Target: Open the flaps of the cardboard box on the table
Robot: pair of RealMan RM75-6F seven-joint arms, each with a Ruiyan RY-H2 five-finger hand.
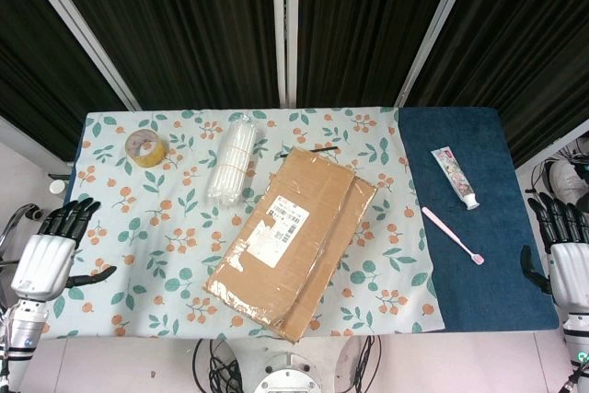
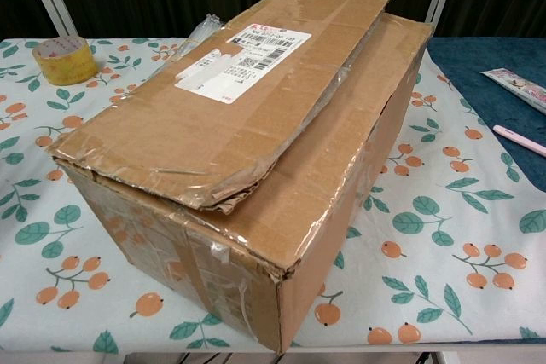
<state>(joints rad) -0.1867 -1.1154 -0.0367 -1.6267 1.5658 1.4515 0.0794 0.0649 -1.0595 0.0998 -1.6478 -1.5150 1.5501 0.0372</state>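
Note:
A brown cardboard box (image 1: 294, 241) (image 2: 256, 151) sits slanted in the middle of the table, its top flaps folded down, one overlapping the other, with a white shipping label on the upper flap. My left hand (image 1: 51, 255) hangs off the table's left edge, fingers apart and holding nothing. My right hand (image 1: 563, 250) hovers off the right edge, fingers spread and empty. Both hands are well away from the box. The chest view shows no hand.
A roll of yellow tape (image 1: 144, 147) (image 2: 64, 59) lies at the back left. A clear plastic bundle (image 1: 232, 158) lies behind the box. On the blue mat (image 1: 479, 273) lie a toothpaste tube (image 1: 455, 177) and a pink toothbrush (image 1: 452, 235).

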